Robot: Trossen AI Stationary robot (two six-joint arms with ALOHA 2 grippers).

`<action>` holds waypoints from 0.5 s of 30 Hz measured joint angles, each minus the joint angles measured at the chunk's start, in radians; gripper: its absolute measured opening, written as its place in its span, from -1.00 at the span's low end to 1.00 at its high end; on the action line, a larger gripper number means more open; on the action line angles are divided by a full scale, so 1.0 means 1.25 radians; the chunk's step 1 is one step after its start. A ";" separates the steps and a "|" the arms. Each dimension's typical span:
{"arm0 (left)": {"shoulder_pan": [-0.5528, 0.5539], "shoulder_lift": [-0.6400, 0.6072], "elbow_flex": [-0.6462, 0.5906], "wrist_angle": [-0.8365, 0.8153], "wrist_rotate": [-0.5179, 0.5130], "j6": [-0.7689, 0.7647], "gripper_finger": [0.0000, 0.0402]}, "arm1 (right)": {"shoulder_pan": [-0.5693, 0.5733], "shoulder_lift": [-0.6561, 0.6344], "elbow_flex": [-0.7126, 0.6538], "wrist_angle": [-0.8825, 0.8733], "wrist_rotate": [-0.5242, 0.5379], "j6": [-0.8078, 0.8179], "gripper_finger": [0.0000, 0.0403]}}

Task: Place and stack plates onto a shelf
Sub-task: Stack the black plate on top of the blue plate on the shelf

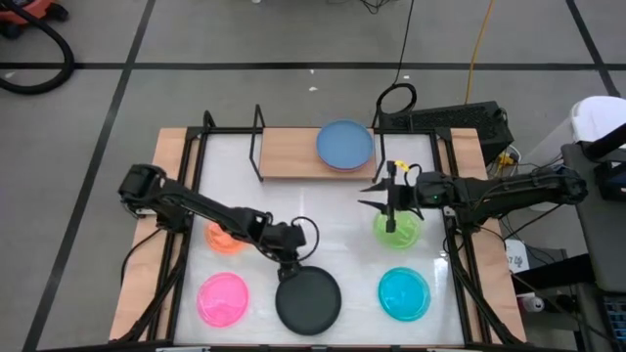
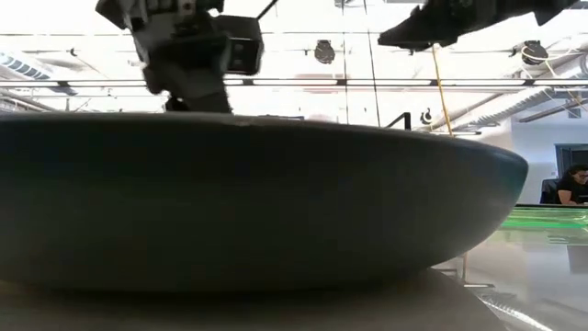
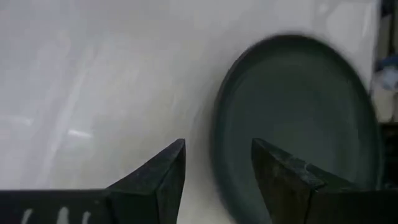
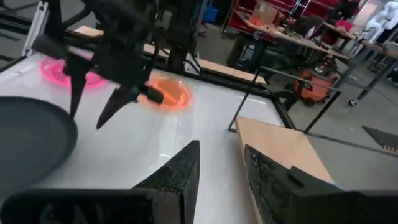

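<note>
White table (image 1: 323, 230) on a wood base, grey floor around it; no readable labels or writing. Left to right: hot pink plate (image 1: 223, 299) front-left, orange plate (image 1: 226, 238) behind it, left gripper (image 1: 290, 262) released, fingers apart over the black plate's (image 1: 308, 301) far rim. Shelf (image 1: 289, 154) runs left-right along the back, blue plate (image 1: 345, 145) stacked at its right end. Right gripper (image 1: 391, 203) open above the green plate (image 1: 398, 229); cyan plate (image 1: 404, 293) front-right. All plates lie flat.

Blue plate (image 1: 344, 144) tops a stack on the wooden shelf (image 1: 289, 153), far side; orange (image 1: 224, 238), hot pink (image 1: 223, 298), black (image 1: 308, 301), green (image 1: 398, 229), cyan (image 1: 404, 294) lie flat, nearer.
</note>
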State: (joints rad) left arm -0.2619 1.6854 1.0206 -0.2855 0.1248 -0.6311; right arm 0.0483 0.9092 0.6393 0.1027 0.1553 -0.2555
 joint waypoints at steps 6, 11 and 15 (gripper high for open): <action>-0.001 0.063 -0.003 -0.006 0.029 -0.006 -0.06 | 0.000 -0.001 -0.004 0.024 0.000 0.001 -0.45; -0.001 0.104 -0.002 0.007 0.040 -0.013 -0.06 | 0.000 0.004 -0.004 0.024 0.000 0.003 -0.45; -0.001 0.119 0.000 0.007 0.046 -0.012 -0.09 | 0.000 0.011 -0.004 0.028 0.000 0.004 -0.45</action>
State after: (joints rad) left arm -0.2628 1.8348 1.0203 -0.2768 0.1826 -0.6463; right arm 0.0479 0.9228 0.6346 0.1379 0.1555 -0.2508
